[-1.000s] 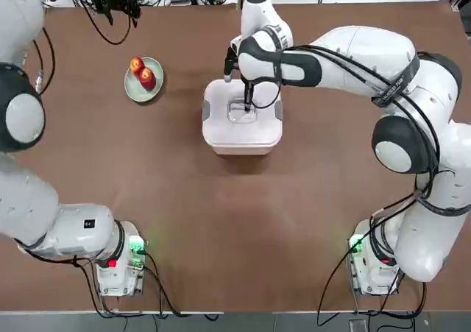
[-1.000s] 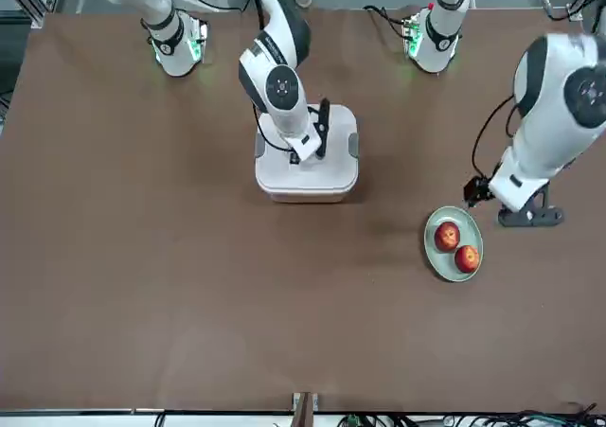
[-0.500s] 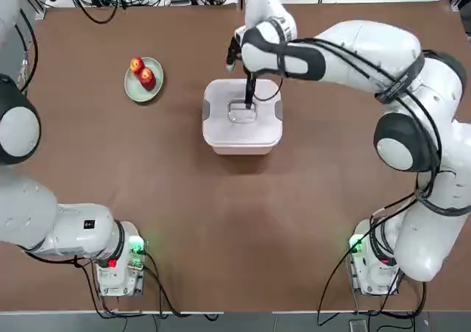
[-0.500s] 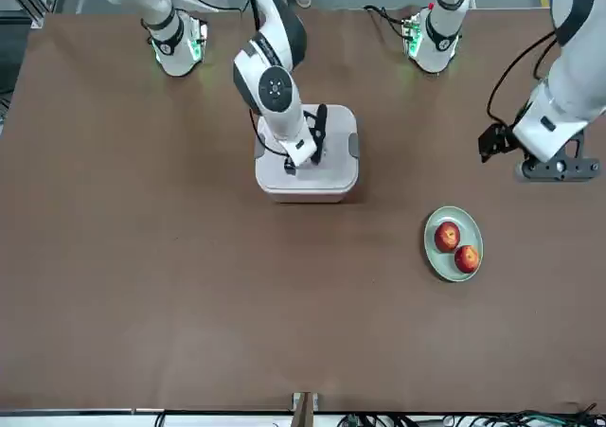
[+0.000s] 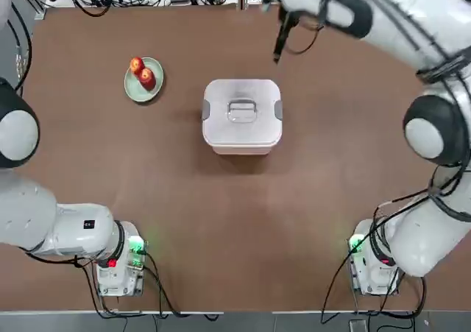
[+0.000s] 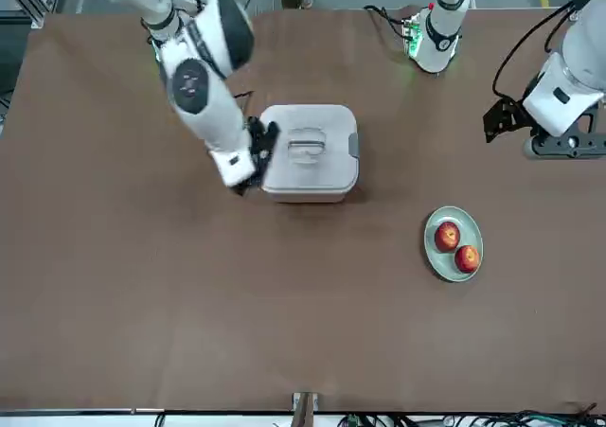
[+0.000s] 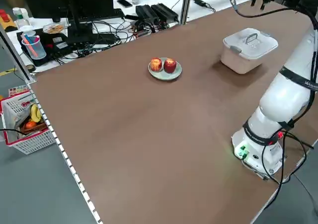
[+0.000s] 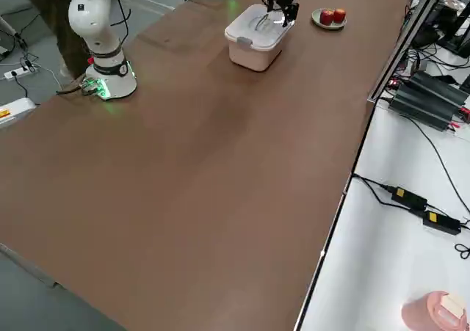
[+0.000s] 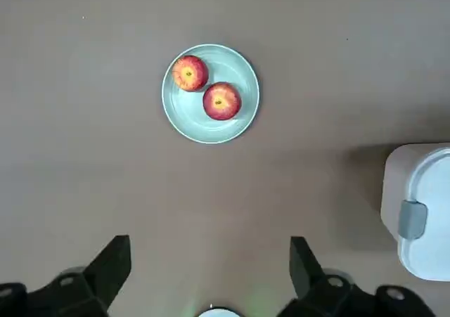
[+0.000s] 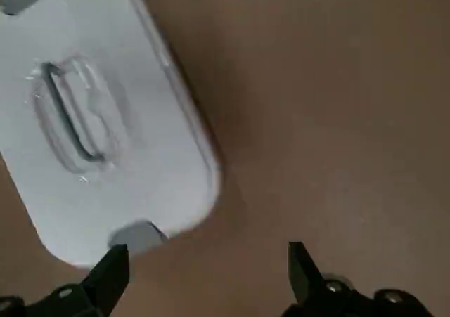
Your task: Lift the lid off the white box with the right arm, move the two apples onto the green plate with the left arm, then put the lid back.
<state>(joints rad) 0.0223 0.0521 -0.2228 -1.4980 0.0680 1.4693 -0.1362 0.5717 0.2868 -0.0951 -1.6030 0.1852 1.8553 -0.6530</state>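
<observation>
A broad brown table [image 7: 124,124] fills the workspace. Along its far edge runs a white bench [image 7: 99,23] crowded with black cables and power strips [image 7: 156,11], beside a dark monitor [image 7: 74,5]. A red-and-white basket [image 7: 27,127] stands on the grey floor [image 7: 30,184]. Another white shelf [image 8: 396,221] carries adapters.

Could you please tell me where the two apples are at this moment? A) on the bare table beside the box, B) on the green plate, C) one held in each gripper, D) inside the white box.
B: both apples sit side by side on the green plate, apart from the white box, whose lid is on.
</observation>
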